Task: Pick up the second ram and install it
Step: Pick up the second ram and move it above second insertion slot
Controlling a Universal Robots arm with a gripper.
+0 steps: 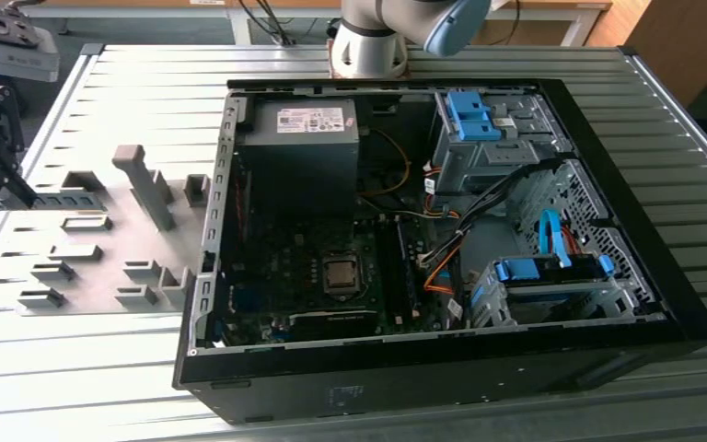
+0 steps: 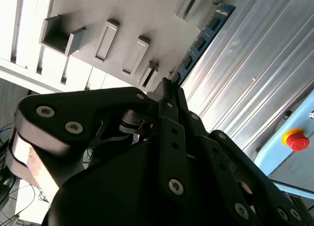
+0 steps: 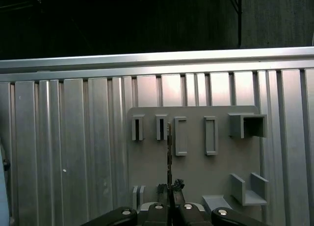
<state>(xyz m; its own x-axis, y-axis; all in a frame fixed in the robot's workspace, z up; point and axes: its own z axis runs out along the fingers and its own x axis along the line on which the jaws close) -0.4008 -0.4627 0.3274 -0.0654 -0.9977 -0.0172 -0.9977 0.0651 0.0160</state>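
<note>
The counter (image 1: 108,387) runs off the frame. The open case (image 1: 452,368) sits beside the grey plate (image 1: 108,244); its white label (image 1: 310,120) is unreadable. Over the plate, the jaws, partly cut off, pinch the ram (image 3: 169,147), edge-on in the first wrist view.

exterior view: high, looks down, holder plate (image 1: 96,267) at 9 o'clock of case (image 1: 452,378) | both wrist views: close, share same plate

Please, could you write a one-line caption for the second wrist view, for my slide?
Gripper shut on the ram at the grey holder plate on the ribbed table.
</note>
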